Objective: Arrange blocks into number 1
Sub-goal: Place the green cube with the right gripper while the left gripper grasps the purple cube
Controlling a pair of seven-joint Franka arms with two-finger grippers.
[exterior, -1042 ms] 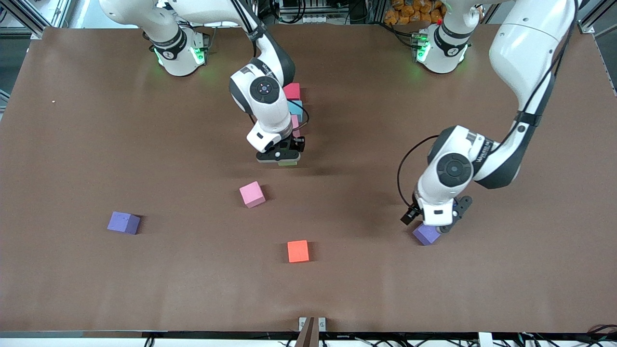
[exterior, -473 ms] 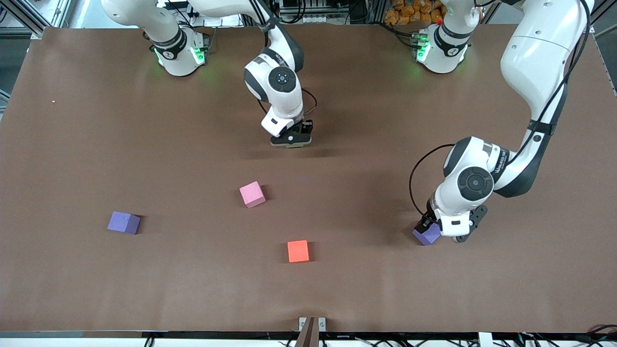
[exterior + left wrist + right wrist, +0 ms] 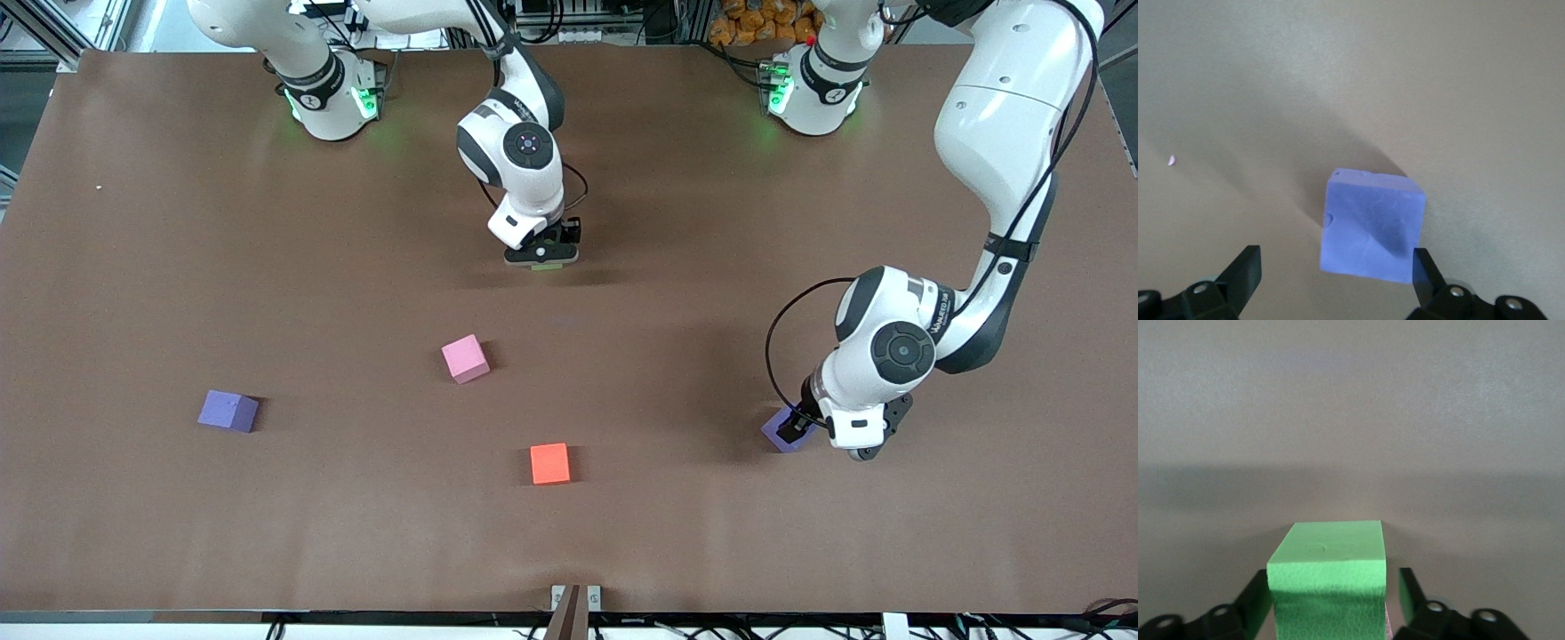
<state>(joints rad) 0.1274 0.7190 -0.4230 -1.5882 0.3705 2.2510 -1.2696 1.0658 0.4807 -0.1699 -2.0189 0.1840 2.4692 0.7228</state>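
My right gripper [image 3: 542, 260] is low over the table with its fingers open on either side of a green block [image 3: 1328, 577], of which the front view shows only a sliver [image 3: 552, 267]. The right arm hides the red and light blue blocks. My left gripper [image 3: 1335, 277] stands open over a purple block [image 3: 1371, 230], which lies close to one finger [image 3: 1426, 270]. In the front view that gripper [image 3: 813, 436] partly covers this block [image 3: 773, 435]. A pink block [image 3: 465, 358], an orange block [image 3: 549, 463] and a second purple block [image 3: 228, 411] lie loose.
The brown table [image 3: 178, 267] carries only the blocks. The robot bases [image 3: 329, 93] stand along its farthest edge. A small bracket [image 3: 575, 597] sits at the edge nearest the front camera.
My right gripper carried the green block farther from the front camera, and its arm now covers the column of blocks. My left gripper shifted toward the left arm's end, down toward the purple block.
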